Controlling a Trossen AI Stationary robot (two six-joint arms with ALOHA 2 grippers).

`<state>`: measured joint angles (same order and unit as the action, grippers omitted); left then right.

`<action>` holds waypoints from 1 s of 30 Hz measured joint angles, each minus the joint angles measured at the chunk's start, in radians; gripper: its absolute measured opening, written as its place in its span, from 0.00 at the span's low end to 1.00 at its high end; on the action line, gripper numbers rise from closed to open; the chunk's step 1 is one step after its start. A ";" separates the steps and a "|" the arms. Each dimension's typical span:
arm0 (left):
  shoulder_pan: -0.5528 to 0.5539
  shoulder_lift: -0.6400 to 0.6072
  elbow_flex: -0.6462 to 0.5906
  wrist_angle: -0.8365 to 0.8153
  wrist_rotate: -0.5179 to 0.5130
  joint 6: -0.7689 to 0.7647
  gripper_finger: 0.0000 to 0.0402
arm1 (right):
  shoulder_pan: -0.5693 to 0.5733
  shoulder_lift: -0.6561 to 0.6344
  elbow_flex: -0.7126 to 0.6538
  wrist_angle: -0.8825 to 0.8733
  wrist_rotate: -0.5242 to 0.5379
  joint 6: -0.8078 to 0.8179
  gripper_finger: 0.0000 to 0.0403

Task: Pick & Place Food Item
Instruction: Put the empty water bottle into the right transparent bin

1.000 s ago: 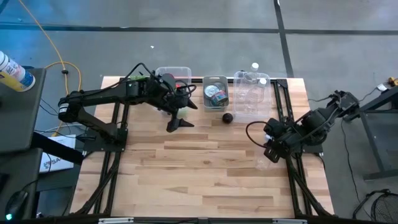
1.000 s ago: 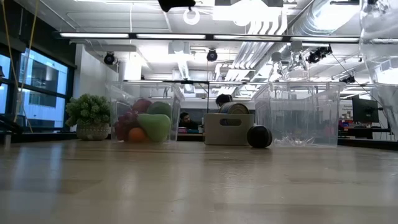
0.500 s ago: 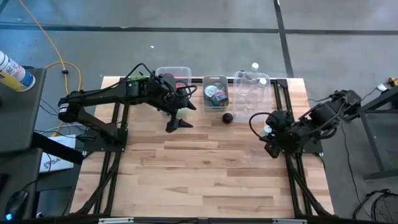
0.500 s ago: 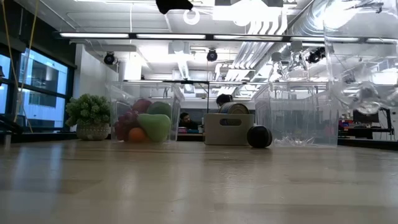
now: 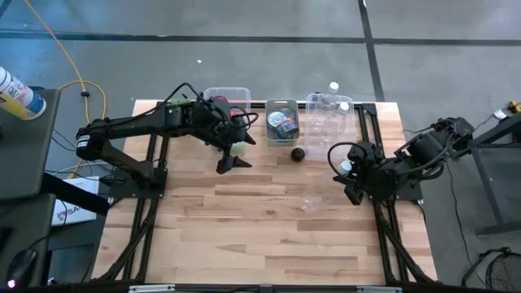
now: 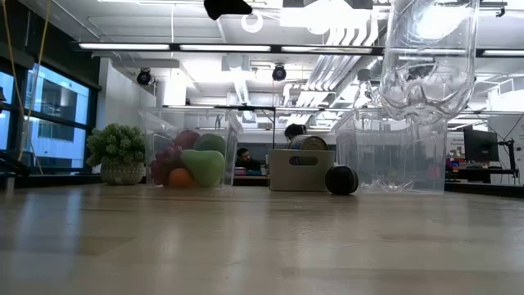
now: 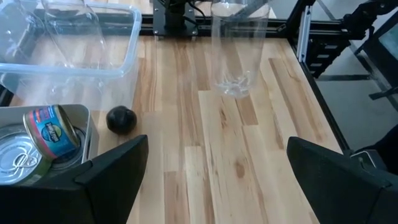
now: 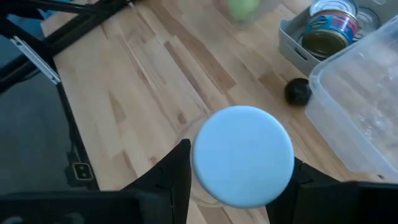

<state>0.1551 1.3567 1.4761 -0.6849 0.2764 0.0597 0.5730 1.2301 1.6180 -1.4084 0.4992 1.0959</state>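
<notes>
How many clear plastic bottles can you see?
2, perhaps more. One bottle is held above the table by the right gripper; another bottle lies in the clear bin at the back, which may hide others.

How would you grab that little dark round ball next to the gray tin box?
Probably from straight above, fingers closing across the middle of the small dark round ball. It sits alone on the bare wooden table, with the gray bin of cans beside it and the clear plastic bin close by, so the sides are crowded.
</notes>
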 joint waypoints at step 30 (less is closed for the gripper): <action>0.000 -0.103 0.000 -0.113 0.100 0.063 0.93 | -0.039 0.004 0.044 0.239 0.342 -0.145 0.31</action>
<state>0.1555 1.2538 1.4761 -0.7983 0.3764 0.1226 0.5342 1.2343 1.6619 -1.1699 0.8409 0.9511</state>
